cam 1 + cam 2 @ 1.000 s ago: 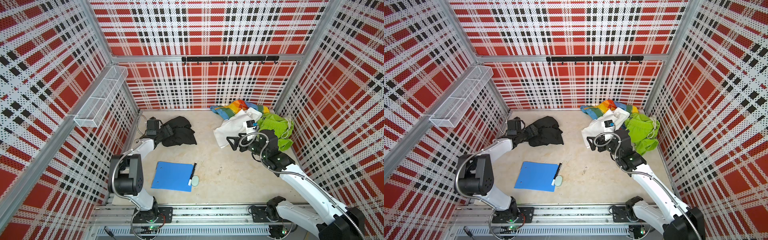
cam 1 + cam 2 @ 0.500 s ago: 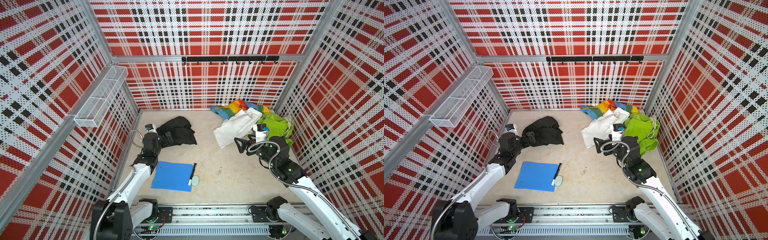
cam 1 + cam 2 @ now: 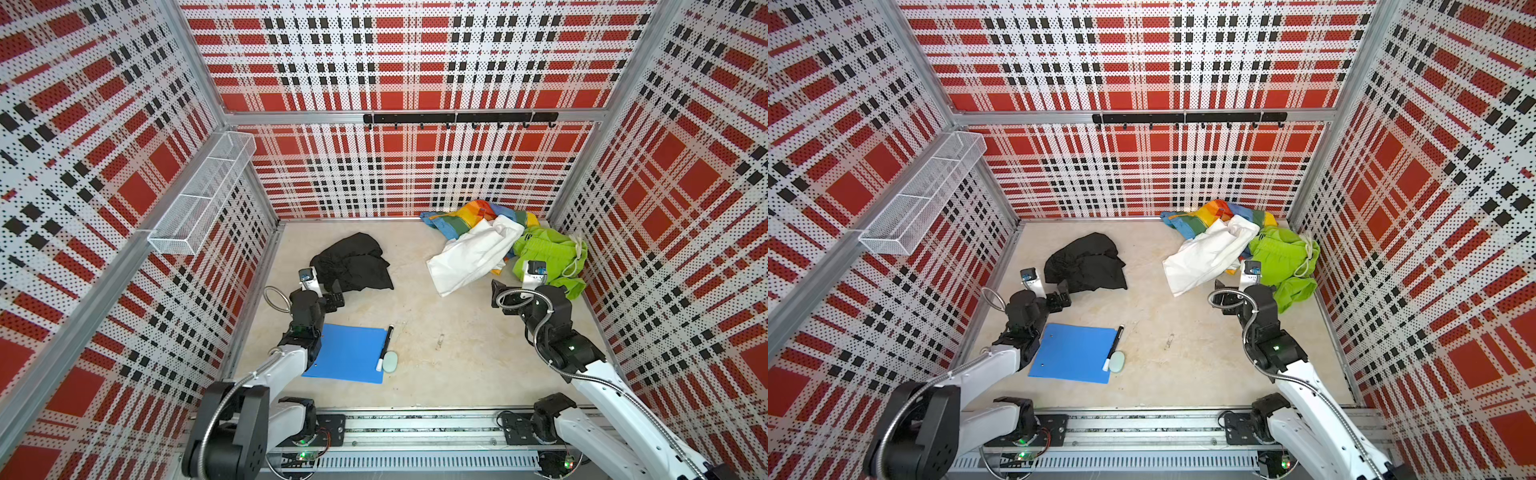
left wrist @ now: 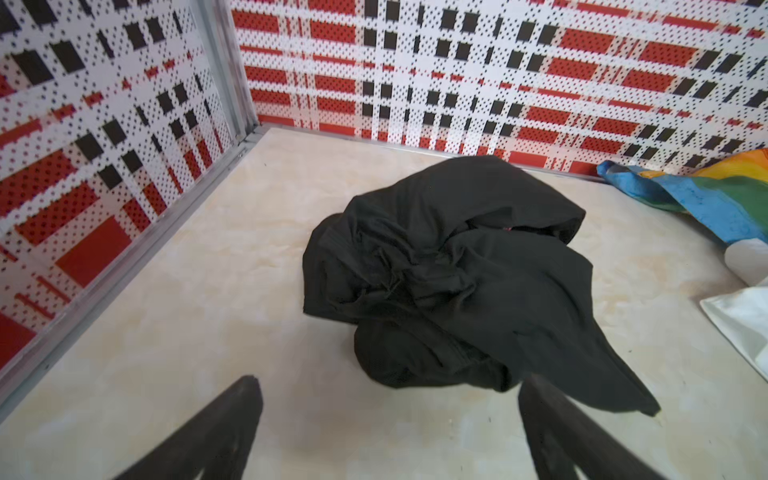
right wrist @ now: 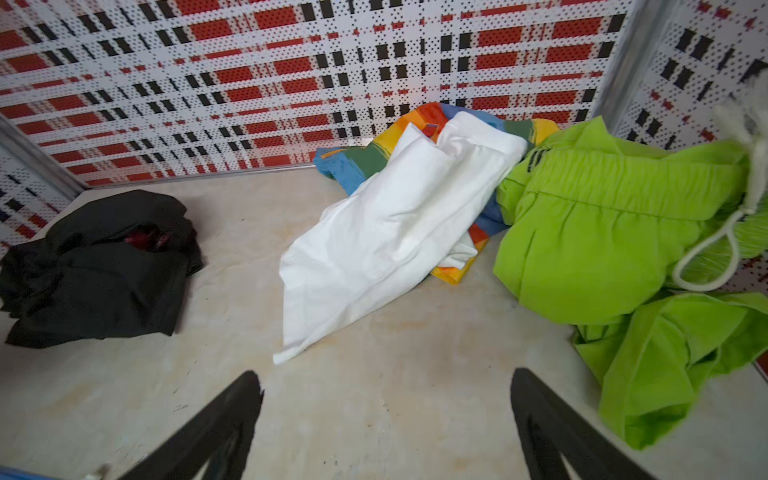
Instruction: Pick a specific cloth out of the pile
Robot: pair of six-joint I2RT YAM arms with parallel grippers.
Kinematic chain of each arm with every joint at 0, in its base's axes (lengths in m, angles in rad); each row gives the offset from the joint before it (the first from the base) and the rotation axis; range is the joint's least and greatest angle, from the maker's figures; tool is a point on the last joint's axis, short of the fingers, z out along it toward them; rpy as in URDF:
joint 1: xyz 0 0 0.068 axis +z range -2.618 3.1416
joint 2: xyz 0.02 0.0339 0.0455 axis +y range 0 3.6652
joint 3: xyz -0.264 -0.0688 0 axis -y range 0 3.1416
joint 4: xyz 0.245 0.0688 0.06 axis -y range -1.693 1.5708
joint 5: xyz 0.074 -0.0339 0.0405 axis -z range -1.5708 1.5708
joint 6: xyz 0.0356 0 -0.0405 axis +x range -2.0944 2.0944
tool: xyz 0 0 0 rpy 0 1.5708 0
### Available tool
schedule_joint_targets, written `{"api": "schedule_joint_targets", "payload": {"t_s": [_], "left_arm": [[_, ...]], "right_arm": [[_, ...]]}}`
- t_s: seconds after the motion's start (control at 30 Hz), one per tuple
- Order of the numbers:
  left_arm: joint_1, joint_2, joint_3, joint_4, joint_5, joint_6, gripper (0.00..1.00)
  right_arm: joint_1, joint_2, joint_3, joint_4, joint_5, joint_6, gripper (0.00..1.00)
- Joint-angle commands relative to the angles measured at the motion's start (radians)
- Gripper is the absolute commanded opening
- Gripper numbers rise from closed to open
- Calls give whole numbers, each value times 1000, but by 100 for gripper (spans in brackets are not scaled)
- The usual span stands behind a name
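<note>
1. left gripper (image 4: 390,379): the two dark fingers (image 4: 224,419) stand wide apart, with bare table (image 3: 436,316) between them in the left wrist view.
2. just past those fingertips, on the far side, lies the cloth (image 4: 449,266). it is plain black, matte and crumpled into a low heap. one fingertip overlaps its trailing near corner in the wrist view; cannot tell whether they touch.
3. in both top views the cloth (image 3: 353,262) sits alone on the left half of the table, toward the far-left corner and well apart from the pile.
4. right gripper (image 5: 386,376): its fingers (image 5: 552,424) are also spread wide, with bare table between them. it points toward the far right, and the pile is just beyond its tips.
5. the pile (image 3: 498,245) fills the far-right corner.
   - a white cloth (image 3: 473,257) lies on top, its near end trailing onto the table toward the centre.
   - a rainbow-striped fabric (image 3: 461,216) lies under it, against the far wall.
   - a lime-green garment (image 3: 548,257) is bunched along the right wall.
6. near left: a blue folder (image 3: 349,353) lies flat beside the left arm. a black marker (image 3: 385,345) lies along its right edge, and a pale oval object (image 3: 390,362) sits just beside the marker's near end.
7. outer shell: a white wire basket (image 3: 203,195) is mounted on the left wall and a black hook rail (image 3: 457,118) on the far wall. the plaid panels are perforated.
</note>
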Motion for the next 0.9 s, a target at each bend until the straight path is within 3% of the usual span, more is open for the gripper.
{"api": "schedule_joint_targets", "payload": {"t_s": [0.0, 0.2, 0.4, 0.6, 0.87], "left_arm": [[3, 99, -21, 265, 9, 92, 99], [23, 205, -41, 432, 40, 190, 99], [108, 369, -111, 730, 163, 127, 99], [140, 354, -29, 545, 234, 111, 99], [136, 358, -36, 568, 228, 108, 99]], "right_arm": [[-37, 24, -27, 115, 47, -19, 100], [-84, 69, -90, 219, 97, -43, 100], [-159, 137, -173, 404, 94, -77, 100], [-230, 264, -226, 611, 102, -113, 100], [-254, 457, -294, 990, 122, -220, 100]]}}
